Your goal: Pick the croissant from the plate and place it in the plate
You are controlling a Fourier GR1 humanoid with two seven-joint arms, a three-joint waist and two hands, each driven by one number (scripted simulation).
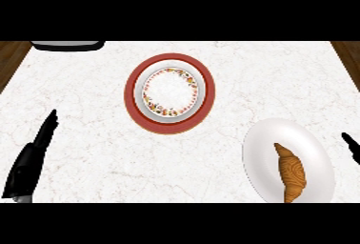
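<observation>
The croissant (290,174) lies on a plain white plate (264,143) near the bottom right of the desk (84,119). It is long and brown, and it sits about in the middle of that plate, with its lower tip at the bottom edge of the view. The white plate's lower rim is cut off there too.

A second plate, red-rimmed (132,95), sits near the middle of the desk, a bit toward the far side. It has a white middle with a flower ring (171,90) on it. The two plate spots are well apart, with bare white marble between them.

The left hand (32,159) shows at the lower left, fingers straight and together, pointing up the desk. It holds nothing and touches no plate. There is wide bare desk between it and the red plate.

The right hand (351,145) only peeks in at the right edge, just beside the white plate. Too little shows to tell if its fingers are apart or together.

A dark thing (67,45) sits at the far left edge of the desk. Brown wood shows past the desk's far corners.
</observation>
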